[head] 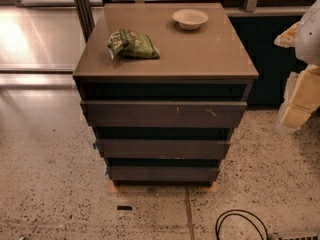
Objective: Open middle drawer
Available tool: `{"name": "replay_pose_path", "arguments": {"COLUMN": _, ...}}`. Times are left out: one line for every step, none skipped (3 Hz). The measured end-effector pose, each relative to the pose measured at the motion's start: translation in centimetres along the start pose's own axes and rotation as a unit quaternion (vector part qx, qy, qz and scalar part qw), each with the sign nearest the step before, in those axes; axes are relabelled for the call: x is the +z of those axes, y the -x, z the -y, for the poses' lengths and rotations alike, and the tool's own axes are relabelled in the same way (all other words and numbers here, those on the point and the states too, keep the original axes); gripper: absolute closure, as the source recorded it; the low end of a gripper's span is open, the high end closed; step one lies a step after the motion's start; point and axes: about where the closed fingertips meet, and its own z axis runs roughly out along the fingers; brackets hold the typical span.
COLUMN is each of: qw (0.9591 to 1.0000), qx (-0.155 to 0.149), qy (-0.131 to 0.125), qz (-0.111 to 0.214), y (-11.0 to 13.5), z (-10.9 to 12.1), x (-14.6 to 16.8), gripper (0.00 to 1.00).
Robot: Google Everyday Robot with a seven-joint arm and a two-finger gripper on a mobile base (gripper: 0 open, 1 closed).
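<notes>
A dark grey-brown cabinet (165, 49) stands in the middle of the camera view with three handleless drawer fronts stacked down its face. The middle drawer (162, 149) has a plain, unscratched front and is shut, with a dark gap above it. The top front (162, 114) carries pale scratch marks. The bottom front (162, 174) looks smallest. My gripper (300, 96) shows as pale, cream-coloured parts at the right edge, level with the top front, well to the right of the cabinet and touching no drawer.
A white bowl (190, 19) and a green snack bag (132, 45) lie on the cabinet top. A black cable (240, 224) loops on the speckled floor at the front right. A dark unit (270, 59) stands behind on the right.
</notes>
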Motion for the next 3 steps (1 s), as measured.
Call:
{"name": "replay_pose_path", "arguments": {"qw": 1.0, "qx": 0.0, "qy": -0.003, "qz": 0.0, "y": 0.1, "z": 0.0, "x": 0.0, "gripper": 0.0}}
{"name": "replay_pose_path", "arguments": {"qw": 0.9999, "qx": 0.002, "qy": 0.002, "qz": 0.013, "y": 0.1, "z": -0.9, "x": 2.6, "gripper": 0.0}}
{"name": "replay_pose_path", "arguments": {"qw": 0.9996, "qx": -0.003, "qy": 0.014, "qz": 0.026, "y": 0.7, "z": -2.2, "x": 7.0, "gripper": 0.0}}
